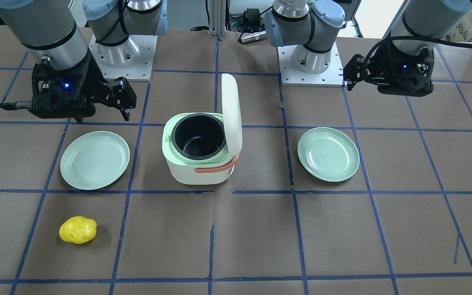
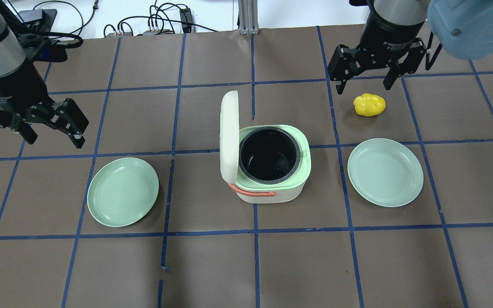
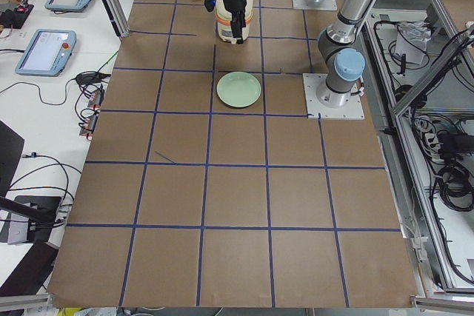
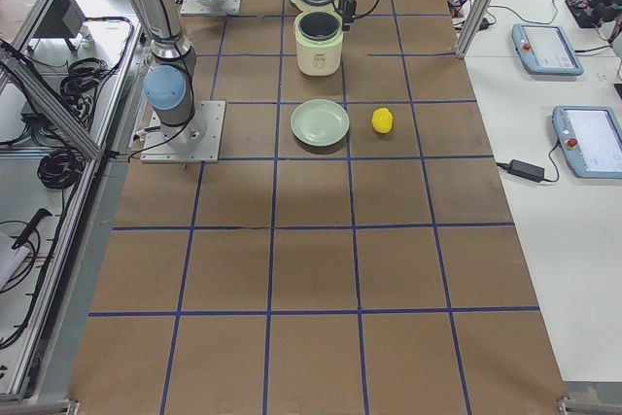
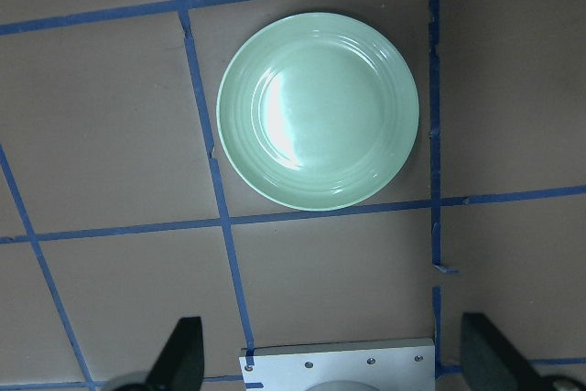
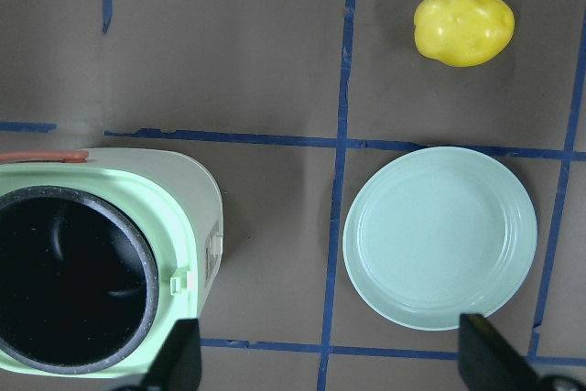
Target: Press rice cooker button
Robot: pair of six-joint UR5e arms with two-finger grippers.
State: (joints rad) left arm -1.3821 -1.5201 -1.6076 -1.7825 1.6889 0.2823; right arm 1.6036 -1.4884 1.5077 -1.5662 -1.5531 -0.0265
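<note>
The rice cooker [image 1: 199,170] stands at the table's middle, white with an orange handle band and mint rim. Its lid [image 1: 231,112] stands upright and open, and the black inner pot [image 2: 269,155] is empty. My left gripper [image 2: 54,137] hangs open and empty above the table, well to the cooker's left, over a green plate [image 5: 316,107]. My right gripper [image 2: 364,85] hangs open and empty beyond the cooker's right side. The right wrist view shows the cooker [image 6: 197,199] at lower left, with a small panel on its side wall.
Two mint green plates [image 2: 122,196] [image 2: 385,171] lie on either side of the cooker. A yellow potato-like object [image 2: 369,105] lies just below the right gripper in the overhead view. The arms' base plates [image 1: 123,57] [image 1: 309,57] sit behind the cooker.
</note>
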